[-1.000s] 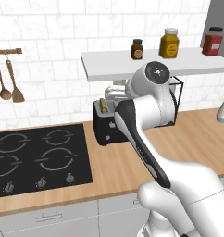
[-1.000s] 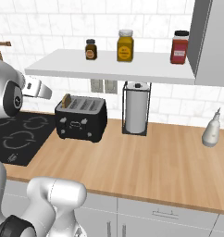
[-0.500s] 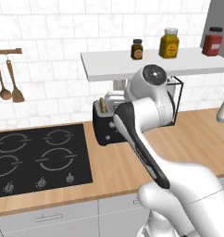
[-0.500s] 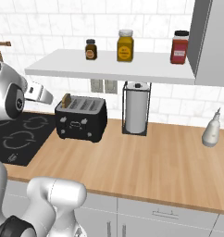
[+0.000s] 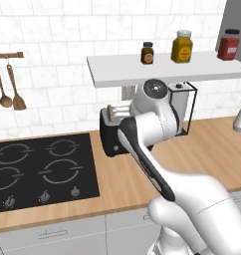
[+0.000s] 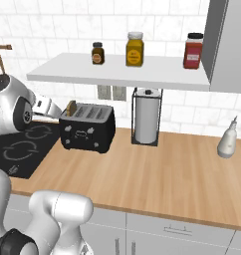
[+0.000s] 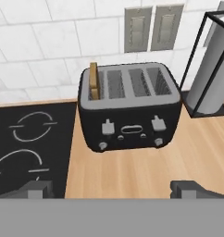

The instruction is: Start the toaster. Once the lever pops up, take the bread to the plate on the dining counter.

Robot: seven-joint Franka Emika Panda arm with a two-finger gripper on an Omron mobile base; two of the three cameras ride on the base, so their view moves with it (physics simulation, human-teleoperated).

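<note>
The black toaster (image 7: 127, 111) stands on the wood worktop against the tiled wall; it also shows as the toaster (image 6: 87, 128) and, partly behind my arm, as the toaster (image 5: 110, 139). The bread (image 7: 93, 81) stands upright in its leftmost slot, sticking out above the top. Two pale levers (image 7: 108, 127) sit on the toaster's front, above small knobs. My gripper (image 7: 113, 189) is open, held in front of and above the toaster, apart from it, with nothing between its fingertips (image 7: 37, 189). The plate and the dining counter are out of view.
A black hob (image 7: 26, 143) lies left of the toaster. A paper-towel roll in a wire holder (image 6: 146, 117) stands to its right. A shelf (image 6: 117, 74) with three jars hangs overhead. Wooden spoons (image 5: 13, 89) hang at far left. A pale bottle (image 6: 227, 139) stands far right.
The hand has sunk slightly towards the toaster. The gripper stays open, and the toaster and bread have not moved.
</note>
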